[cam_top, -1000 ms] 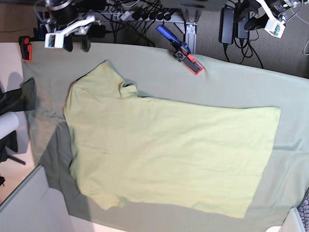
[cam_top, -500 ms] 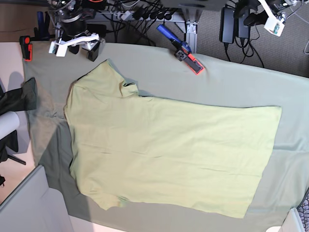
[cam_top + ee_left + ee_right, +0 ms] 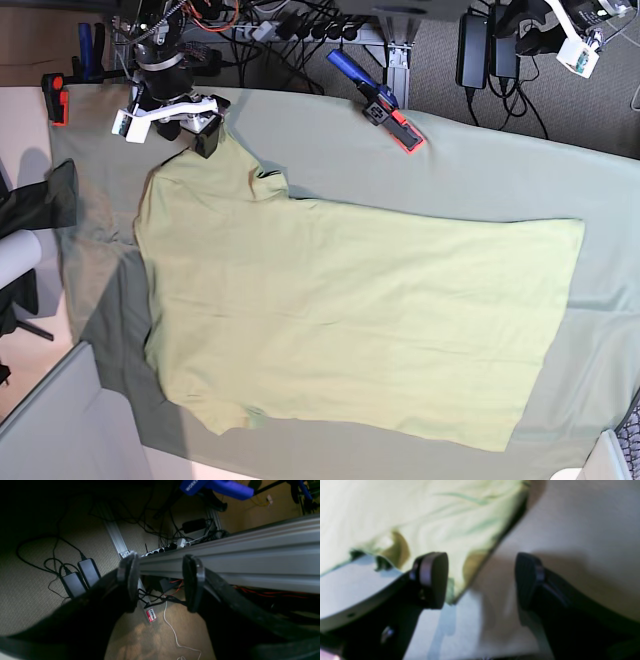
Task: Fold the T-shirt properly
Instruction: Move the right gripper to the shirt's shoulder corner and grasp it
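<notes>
Currently, in the base view, the T-shirt lies spread on the worktop, with its long axis going from side to side of the picture. At the upper left of this view, the right end effector is just beside the sleeve corner of the shirt, over its outer edge. The left end effector is at the upper right, beyond the far edge of the worktop and well apart from the cloth. So the right arm is clearly the nearer one, and I think the next move belongs to it. In the left wrist view, the two fingers stand partly open and nothing is between them; below are only a metal rail, cables and the floor. In the right wrist view, the fingers are wide open and hold nothing. The pointed tip of the sleeve lies close to one finger, the one at the left of this picture, and does not fill the gap; in the middle there is bare worktop. This relation seems to decide the coming move: the opening should probably shift toward the sleeve side before it goes down and closes, otherwise it may pinch only a thin edge or miss the fabric.
</notes>
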Controlling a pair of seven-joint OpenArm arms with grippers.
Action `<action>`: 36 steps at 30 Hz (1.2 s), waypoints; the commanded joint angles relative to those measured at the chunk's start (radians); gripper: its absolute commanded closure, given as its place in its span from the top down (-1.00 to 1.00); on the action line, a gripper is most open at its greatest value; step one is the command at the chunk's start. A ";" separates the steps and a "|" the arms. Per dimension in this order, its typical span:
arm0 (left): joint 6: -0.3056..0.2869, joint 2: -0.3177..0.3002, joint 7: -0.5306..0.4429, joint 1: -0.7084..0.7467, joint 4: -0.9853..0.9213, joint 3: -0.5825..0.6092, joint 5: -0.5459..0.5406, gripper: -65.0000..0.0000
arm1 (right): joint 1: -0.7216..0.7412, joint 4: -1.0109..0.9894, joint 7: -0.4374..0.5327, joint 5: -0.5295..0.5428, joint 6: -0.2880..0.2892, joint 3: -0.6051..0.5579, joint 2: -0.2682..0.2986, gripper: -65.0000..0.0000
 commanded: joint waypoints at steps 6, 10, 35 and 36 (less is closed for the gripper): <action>-0.016 -0.005 -0.017 0.013 0.015 -0.003 -0.033 -0.02 | 0.048 -0.017 0.016 -0.025 0.012 -0.068 -0.005 0.28; -0.016 -0.005 -0.018 0.012 0.015 -0.003 -0.034 -0.02 | 0.079 -0.068 0.017 -0.031 0.011 -0.071 -0.043 0.27; -0.016 -0.005 -0.018 0.007 0.015 -0.003 -0.033 -0.02 | 0.083 0.026 -0.128 -0.076 0.012 -0.067 -0.076 -0.02; -0.016 -0.005 -0.018 0.007 0.015 -0.003 -0.033 -0.02 | 0.082 0.048 -0.141 -0.076 0.012 -0.058 -0.081 -0.02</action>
